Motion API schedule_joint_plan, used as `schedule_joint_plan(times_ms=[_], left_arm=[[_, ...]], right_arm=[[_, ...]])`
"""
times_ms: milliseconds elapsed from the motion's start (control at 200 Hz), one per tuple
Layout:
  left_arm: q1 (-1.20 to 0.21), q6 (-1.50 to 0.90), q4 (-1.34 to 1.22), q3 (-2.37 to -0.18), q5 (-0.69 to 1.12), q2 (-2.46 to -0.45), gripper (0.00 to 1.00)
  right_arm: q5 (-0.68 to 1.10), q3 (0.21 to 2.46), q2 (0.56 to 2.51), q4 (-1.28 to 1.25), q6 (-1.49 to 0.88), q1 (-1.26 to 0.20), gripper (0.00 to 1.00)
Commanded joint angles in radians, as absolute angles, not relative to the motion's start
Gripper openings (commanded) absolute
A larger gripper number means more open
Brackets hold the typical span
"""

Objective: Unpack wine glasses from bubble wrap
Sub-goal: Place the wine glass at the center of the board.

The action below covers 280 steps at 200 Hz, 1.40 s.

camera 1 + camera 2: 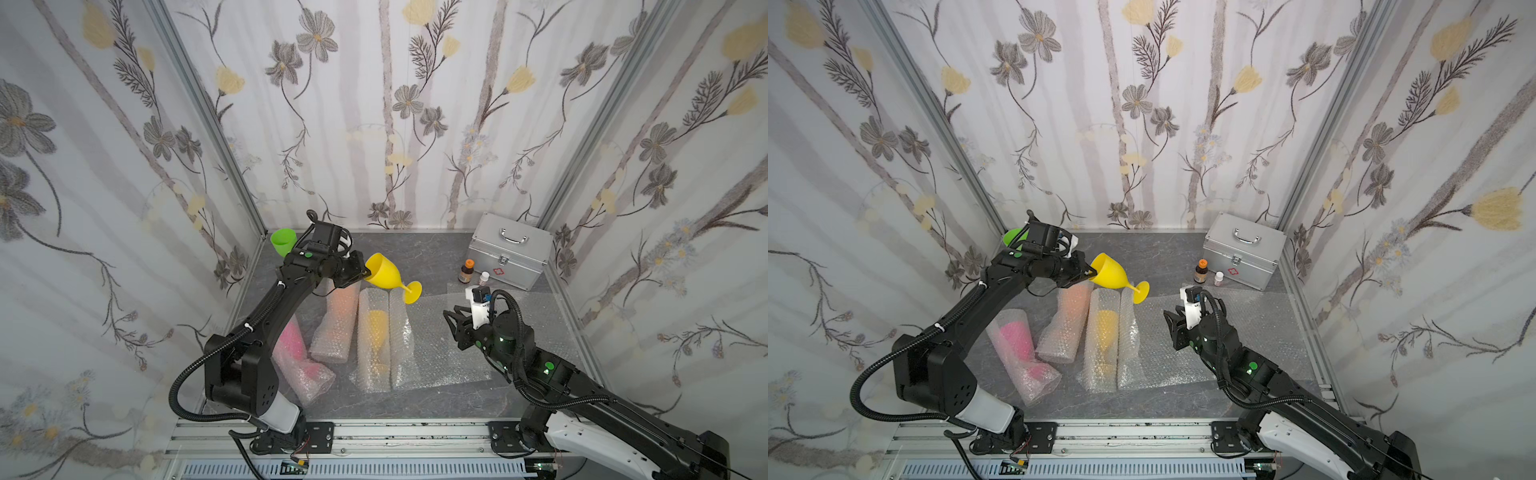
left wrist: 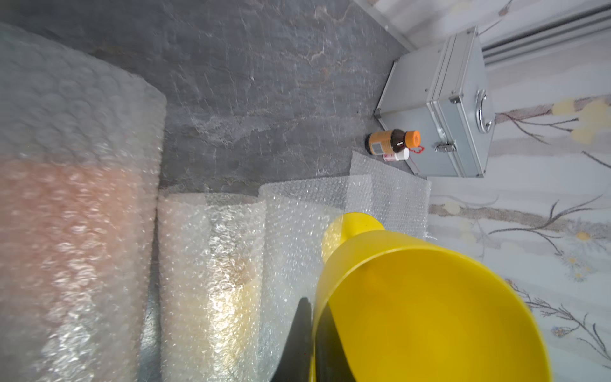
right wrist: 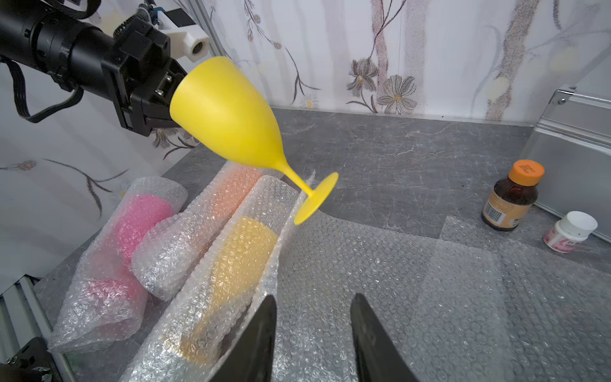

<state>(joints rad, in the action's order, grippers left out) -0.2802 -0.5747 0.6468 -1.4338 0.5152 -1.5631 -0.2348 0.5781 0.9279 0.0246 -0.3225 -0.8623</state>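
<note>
Holding yellow plastic stemmed goblet [image 1: 386, 274] aloft mid-frame: left gripper [image 1: 365, 272] clamped on rim; right gripper [image 1: 452, 312] fingers apart, empty; next, presumably, stand it upright.

A silver case [image 1: 509, 254] stood right of centre in both top views, near the flowered wall [image 1: 374, 104]. At its lower left, on the grey table [image 1: 424, 249], stood an orange-capped brown bottle [image 1: 467, 273] and a white bottle [image 1: 484, 277].
</note>
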Motion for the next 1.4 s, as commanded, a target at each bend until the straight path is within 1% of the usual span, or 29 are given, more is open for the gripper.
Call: schedule_joint_plan(times_ms=[0,120,435,700,984,1114,1394], left_arm=[[-0.243,-0.542,0.660,-1.497,0.440,-1.579,0.00],[-0.207,-0.505,0.701,-1.575,0.354,-1.622,0.00],[-0.123,-0.479,0.711,-1.713,0.274,-1.731,0.00],[-0.059,-0.384,0.876,-1.932,0.146,-1.892,0.00],[-0.050,-0.295,1.080,-2.188,-0.027,-2.083,0.00],[-0.049,-0.267,1.106,-2.253,-0.111,-2.146,0.00],[-0.047,-0.255,1.179,-2.462,-0.124,-2.311,0.00]], right_arm=[[-0.209,0.563,0.916,-0.010,-0.359,-0.851,0.38],[-0.207,0.552,0.919,-0.015,-0.370,-0.844,0.38],[-0.192,0.540,0.934,-0.032,-0.384,-0.833,0.38],[-0.186,0.522,0.931,-0.035,-0.394,-0.818,0.38],[-0.168,0.508,0.943,-0.051,-0.403,-0.798,0.38],[-0.158,0.503,0.952,-0.059,-0.403,-0.788,0.38],[-0.135,0.491,0.959,-0.066,-0.412,-0.781,0.37]])
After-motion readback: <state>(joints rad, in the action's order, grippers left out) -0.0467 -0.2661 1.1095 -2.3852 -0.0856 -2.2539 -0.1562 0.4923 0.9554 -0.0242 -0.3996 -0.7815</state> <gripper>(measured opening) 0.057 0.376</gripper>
